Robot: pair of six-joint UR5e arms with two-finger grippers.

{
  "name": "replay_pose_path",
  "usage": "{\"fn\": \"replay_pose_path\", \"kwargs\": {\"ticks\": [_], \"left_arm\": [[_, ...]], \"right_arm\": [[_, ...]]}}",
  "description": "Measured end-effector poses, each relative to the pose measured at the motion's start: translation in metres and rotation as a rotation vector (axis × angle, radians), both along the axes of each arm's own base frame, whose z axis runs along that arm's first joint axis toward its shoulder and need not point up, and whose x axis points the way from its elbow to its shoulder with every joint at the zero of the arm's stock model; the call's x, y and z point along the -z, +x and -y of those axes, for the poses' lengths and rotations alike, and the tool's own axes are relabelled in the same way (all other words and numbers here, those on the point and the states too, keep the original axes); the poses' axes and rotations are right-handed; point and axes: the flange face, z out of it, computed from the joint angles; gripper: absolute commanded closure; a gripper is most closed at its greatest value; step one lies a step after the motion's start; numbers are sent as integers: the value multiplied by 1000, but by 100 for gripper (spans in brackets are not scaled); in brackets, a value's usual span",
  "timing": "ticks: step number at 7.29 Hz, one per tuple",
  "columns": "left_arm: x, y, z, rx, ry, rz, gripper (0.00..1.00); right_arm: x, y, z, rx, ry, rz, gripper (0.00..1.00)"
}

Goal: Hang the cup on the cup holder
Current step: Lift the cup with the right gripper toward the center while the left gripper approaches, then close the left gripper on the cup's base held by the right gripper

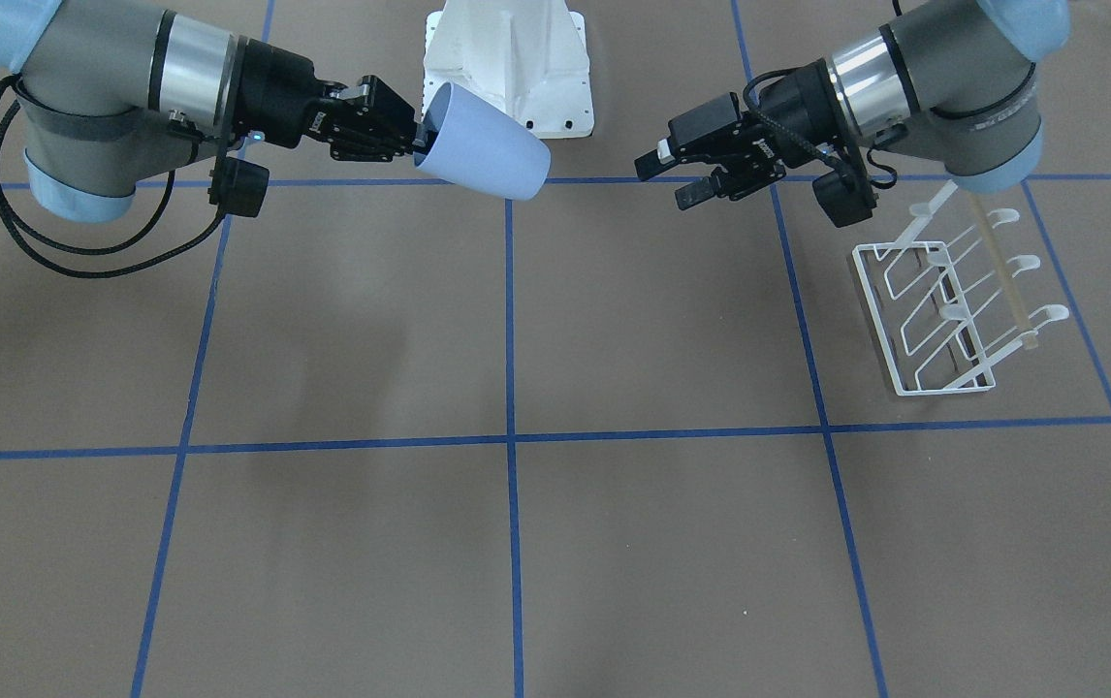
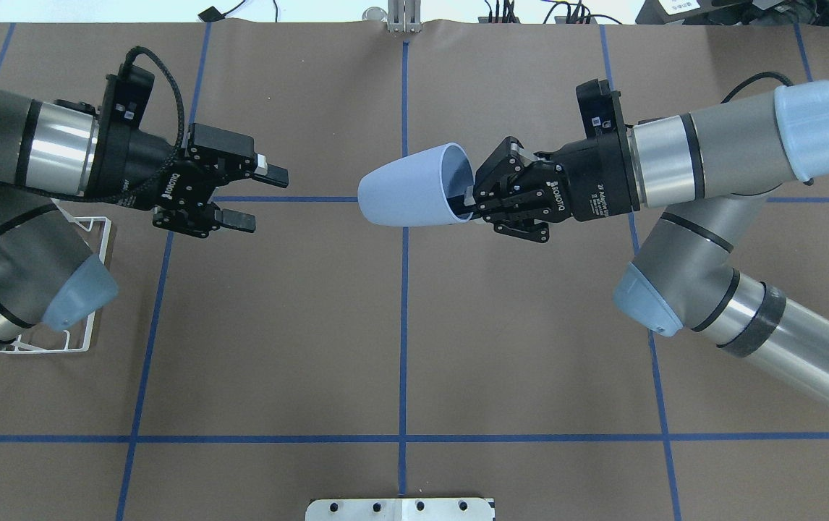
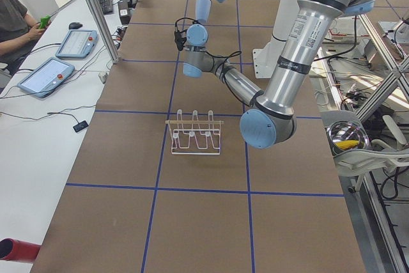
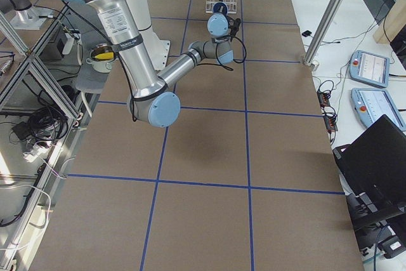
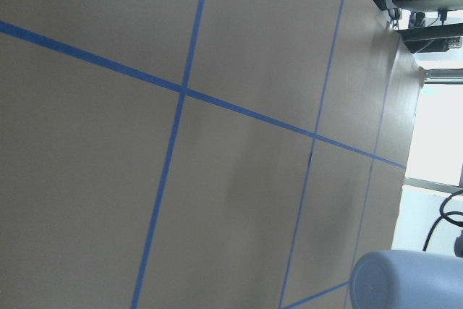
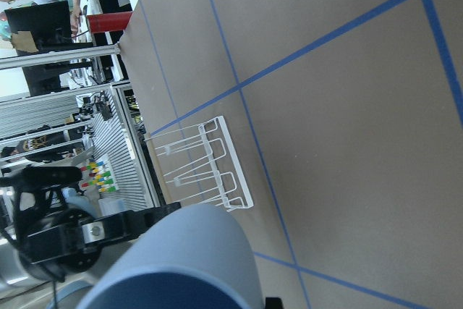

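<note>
My right gripper (image 2: 466, 205) is shut on the rim of the lavender-blue cup (image 2: 407, 186), with one finger inside the mouth. The cup lies on its side in the air over the table's middle, base pointing at my left gripper (image 2: 264, 199). That gripper is open and empty, a short gap from the cup. In the front view the cup (image 1: 483, 147) is in the right gripper (image 1: 417, 145), and the left gripper (image 1: 664, 181) faces it. The white wire cup holder (image 1: 953, 301) stands on the table under my left arm, which mostly hides it from overhead (image 2: 96, 289). It also shows in the right wrist view (image 6: 202, 164).
The white robot pedestal base (image 1: 507, 68) stands at the table's near-robot edge. Blue tape lines (image 2: 404, 325) grid the brown tabletop. Tablets (image 3: 48, 75) lie on the operators' side table, and a person sits there.
</note>
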Motion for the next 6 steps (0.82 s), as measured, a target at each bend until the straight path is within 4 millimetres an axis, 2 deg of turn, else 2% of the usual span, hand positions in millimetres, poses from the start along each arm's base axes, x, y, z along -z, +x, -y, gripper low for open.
{"fn": "replay_pose_path", "kwargs": {"ticks": [3,4,6], "left_arm": [[16,37,-35,-39,-96,-360,2],[19,40,-46,-50,-129,-462,2],[22,36,-54,-60,-163,-569,2]], "right_arm": [[3,-2,-21,39,-39,158,100],[2,-4,-27,43,-44,200,100],[-8,-2,-34,55,-39,246,100]]}}
